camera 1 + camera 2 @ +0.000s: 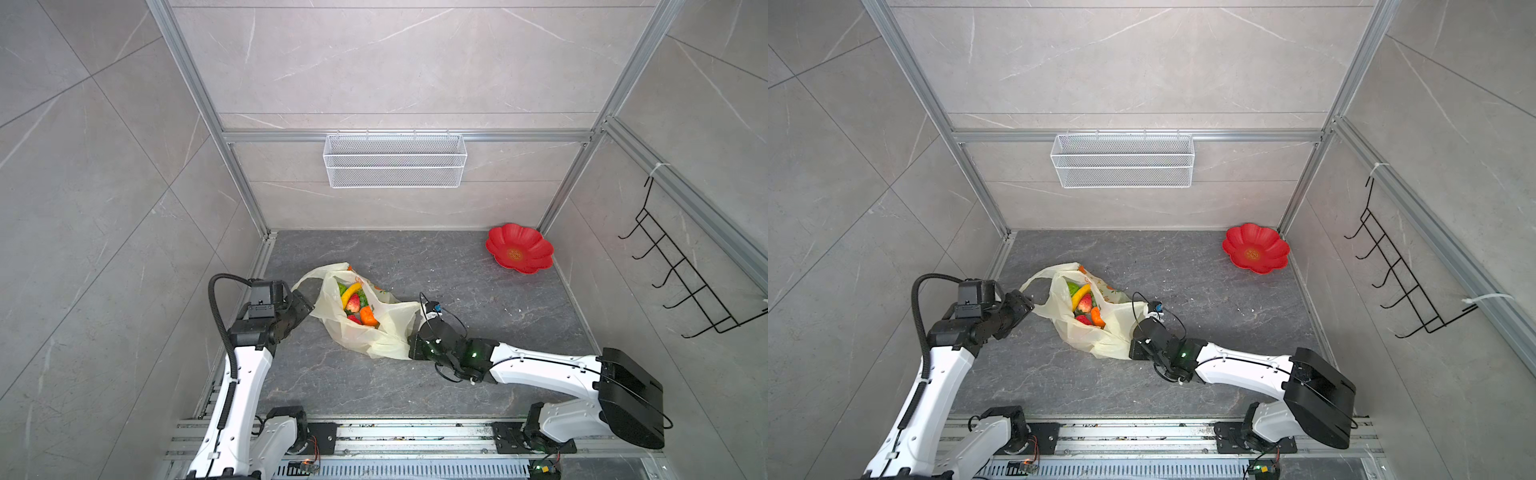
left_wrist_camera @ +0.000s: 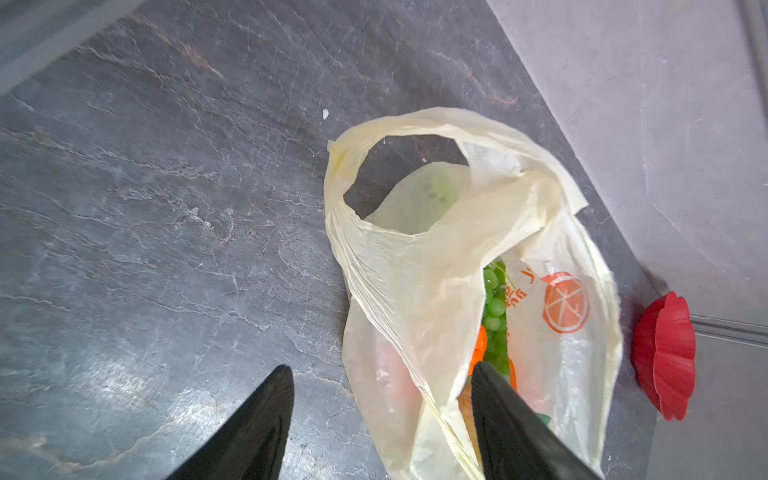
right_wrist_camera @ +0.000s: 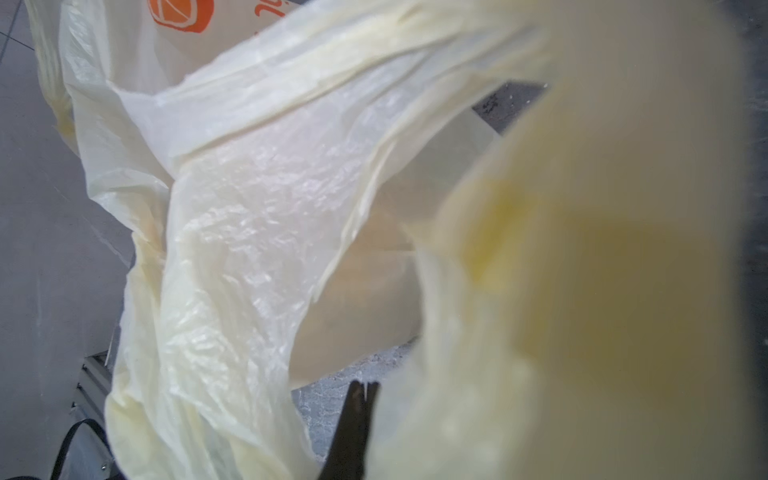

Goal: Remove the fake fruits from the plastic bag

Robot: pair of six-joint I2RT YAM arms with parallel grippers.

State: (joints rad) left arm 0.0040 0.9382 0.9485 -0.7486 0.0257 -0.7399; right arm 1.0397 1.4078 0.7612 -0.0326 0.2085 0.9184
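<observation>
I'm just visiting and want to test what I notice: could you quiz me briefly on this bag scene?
1. True or false: the fake fruits lie inside the plastic bag.
2. Which hand pinches the plastic bag? A left, B right, C both.
3. What stands at the far right corner of the table in both top views?
Key: 1 true. 2 B: the right hand is shut on the film, while the left hand is open. 3 The red plate.
</observation>
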